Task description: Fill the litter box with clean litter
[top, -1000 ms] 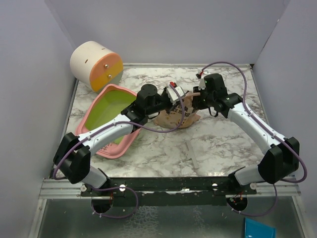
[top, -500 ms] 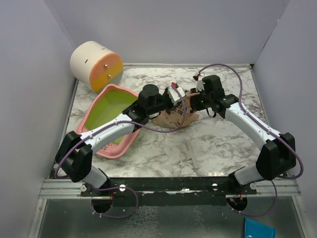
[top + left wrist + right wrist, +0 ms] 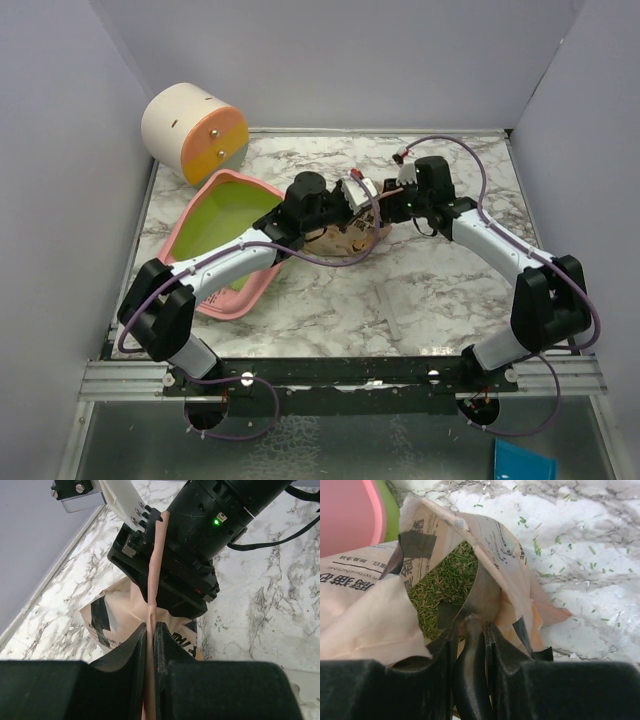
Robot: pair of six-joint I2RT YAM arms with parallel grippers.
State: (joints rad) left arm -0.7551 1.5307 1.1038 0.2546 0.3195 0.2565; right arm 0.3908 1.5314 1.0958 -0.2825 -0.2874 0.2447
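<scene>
The pink litter box (image 3: 205,262) with its lime-green bottom lies at the left of the marble table; its rim (image 3: 350,515) shows at the top left of the right wrist view. A tan paper bag (image 3: 345,240) stands open mid-table, with clean litter (image 3: 445,582) as green granules inside. My left gripper (image 3: 151,630) is shut on the bag's upright top edge (image 3: 156,555). My right gripper (image 3: 472,630) is shut on the dark handle of a metal scoop (image 3: 482,592), whose blade reaches into the bag's mouth. In the top view both grippers (image 3: 352,200) (image 3: 390,203) meet over the bag.
A cream-and-orange cylinder (image 3: 193,132) stands at the back left corner. Stray green granules (image 3: 540,545) are scattered on the marble beside the bag. A clear strip (image 3: 390,310) lies on the table towards the front. Grey walls close in three sides.
My left gripper's jaws have closed further on the bag's edge. The right arm has swung slightly left towards the bag, its elbow drawn in.
</scene>
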